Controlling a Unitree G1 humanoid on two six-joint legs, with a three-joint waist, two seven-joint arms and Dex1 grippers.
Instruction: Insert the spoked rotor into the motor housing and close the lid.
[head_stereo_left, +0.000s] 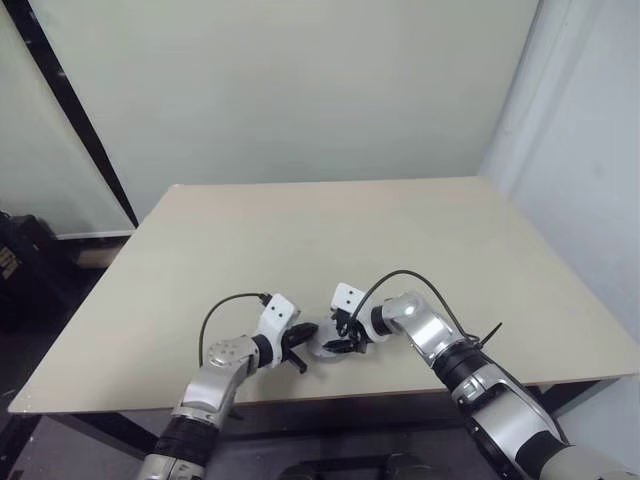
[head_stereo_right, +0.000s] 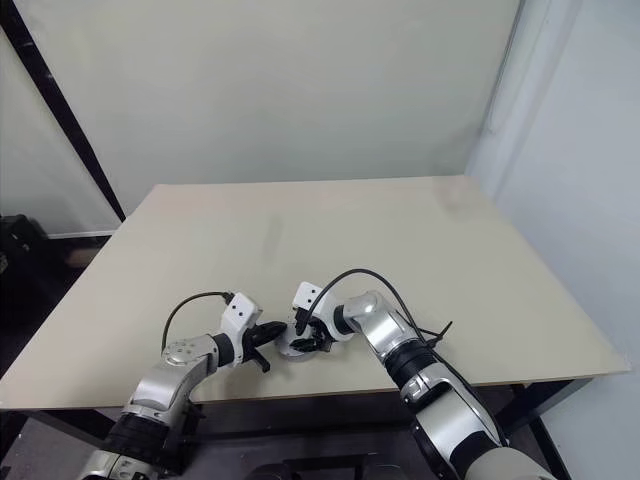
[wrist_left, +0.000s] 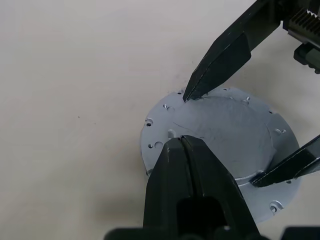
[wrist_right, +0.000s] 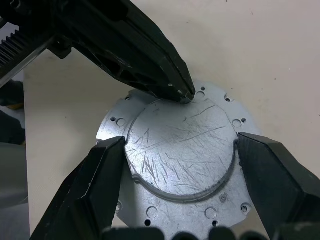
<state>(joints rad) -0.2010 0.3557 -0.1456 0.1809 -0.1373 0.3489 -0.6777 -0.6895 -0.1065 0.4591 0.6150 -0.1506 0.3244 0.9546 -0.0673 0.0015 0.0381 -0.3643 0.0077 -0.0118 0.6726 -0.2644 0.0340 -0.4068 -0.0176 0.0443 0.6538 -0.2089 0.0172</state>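
On the near part of the tabletop (head_stereo_left: 420, 240), the left tool (head_stereo_left: 298, 352) reaches in from the left with its two black fingers pressed together into one point (nothing between them). That point rests on the rim of the lid (wrist_right: 181, 150), at the edge where the disc meets the flange around it.

The lid lies flat with its smooth, scratched, light grey face up, seated on the motor housing (wrist_right: 165, 212), of which a pale metal flange with small holes can be seen around it. The housing sits on the tabletop close to the front edge, between the two tools.

From the right comes the right tool (head_stereo_left: 343, 334), its fingers spread wide, one on each side of the lid and touching or almost touching its rim.
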